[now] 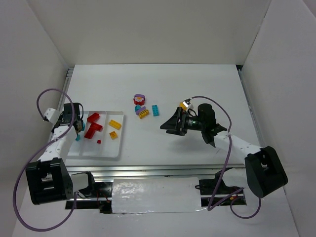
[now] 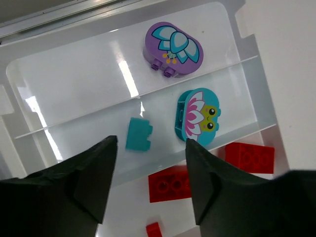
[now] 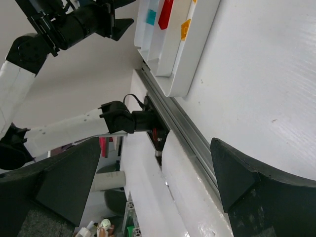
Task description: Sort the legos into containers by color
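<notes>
The white tray [image 1: 101,152] lies at the left, with four long compartments. It holds red bricks [image 1: 93,129], yellow bricks [image 1: 115,124] and a teal piece [image 1: 77,138]. My left gripper [image 1: 77,129] hovers open and empty over the tray's left side. In the left wrist view, my left gripper [image 2: 150,141] is above a small teal brick [image 2: 138,135], a teal rounded brick [image 2: 198,116], a purple rounded brick [image 2: 173,48] and red bricks [image 2: 169,184]. My right gripper [image 1: 167,126] is open and empty, high over the table. In the right wrist view, my right gripper [image 3: 155,143] points toward the metal rail.
Loose bricks lie mid-table: a purple-and-red stack [image 1: 139,99], a teal brick [image 1: 155,109], a yellow brick [image 1: 143,113] and a small teal one [image 1: 138,107]. White walls enclose the table. A metal rail [image 1: 148,170] runs along the near edge.
</notes>
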`<state>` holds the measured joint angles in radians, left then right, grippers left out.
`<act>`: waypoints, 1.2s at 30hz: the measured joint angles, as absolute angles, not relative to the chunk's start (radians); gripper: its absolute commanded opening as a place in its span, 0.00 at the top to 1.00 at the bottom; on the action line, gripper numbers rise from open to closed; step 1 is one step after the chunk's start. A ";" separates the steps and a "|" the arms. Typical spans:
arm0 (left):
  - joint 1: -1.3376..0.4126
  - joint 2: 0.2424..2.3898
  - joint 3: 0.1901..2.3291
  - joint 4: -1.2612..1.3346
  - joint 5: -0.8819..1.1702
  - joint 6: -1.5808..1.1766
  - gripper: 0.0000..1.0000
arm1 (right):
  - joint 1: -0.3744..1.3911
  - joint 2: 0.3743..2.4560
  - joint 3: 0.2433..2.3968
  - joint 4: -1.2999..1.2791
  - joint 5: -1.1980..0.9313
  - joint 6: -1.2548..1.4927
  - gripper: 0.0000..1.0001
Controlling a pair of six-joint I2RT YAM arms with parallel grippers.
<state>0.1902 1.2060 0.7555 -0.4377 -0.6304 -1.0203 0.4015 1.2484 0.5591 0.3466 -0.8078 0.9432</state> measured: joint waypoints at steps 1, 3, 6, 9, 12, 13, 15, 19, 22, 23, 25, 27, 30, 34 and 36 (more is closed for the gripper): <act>0.193 1.209 0.749 -0.434 -0.633 -1.025 0.24 | 0.402 1.242 0.563 0.326 -0.805 0.929 0.00; 0.195 1.222 0.742 -0.429 -0.633 -1.028 0.17 | 0.402 1.232 0.569 0.290 -0.797 0.908 0.00; 0.197 1.257 0.742 -0.420 -0.630 -1.028 0.11 | 0.402 1.225 0.580 0.252 -0.784 0.880 0.00; 0.198 1.273 0.742 -0.421 -0.618 -1.024 0.00 | 0.402 1.227 0.597 0.210 -0.758 0.849 0.00; 0.197 1.246 0.742 -0.418 -0.588 -1.018 0.00 | 0.409 1.262 0.651 0.128 -0.675 0.807 0.00; 0.194 1.224 0.742 -0.418 -0.572 -1.013 0.00 | 0.418 1.291 0.686 0.086 -0.623 0.787 0.01; 0.183 1.154 0.743 -0.420 -0.543 -0.991 0.00 | 0.448 1.364 0.780 -0.004 -0.498 0.745 0.00; 0.154 0.987 0.770 -0.433 -0.421 -0.910 0.01 | 0.515 1.558 1.003 -0.160 -0.278 0.659 0.02; 0.149 0.884 0.812 -0.440 -0.298 -0.817 0.00 | 0.541 1.730 1.194 -0.269 -0.141 0.601 0.08; 0.147 0.857 0.830 -0.448 -0.250 -0.779 0.00 | 0.545 1.790 1.261 -0.301 -0.101 0.581 0.10; 0.145 0.822 0.871 -0.468 -0.170 -0.706 0.00 | 0.553 1.888 1.364 -0.356 -0.044 0.547 0.12; 0.143 0.799 0.897 -0.485 -0.115 -0.640 0.00 | 0.556 1.967 1.447 -0.408 -0.003 0.514 0.12; 0.139 0.761 0.886 -0.503 -0.054 -0.550 0.00 | 0.570 2.051 1.537 -0.477 0.036 0.472 0.13; 0.136 0.715 0.838 -0.548 -0.027 -0.502 0.01 | 0.606 2.137 1.649 -0.548 0.070 0.441 0.15; 0.134 0.694 0.825 -0.551 -0.019 -0.495 0.01 | 0.619 2.179 1.703 -0.567 0.082 0.429 0.19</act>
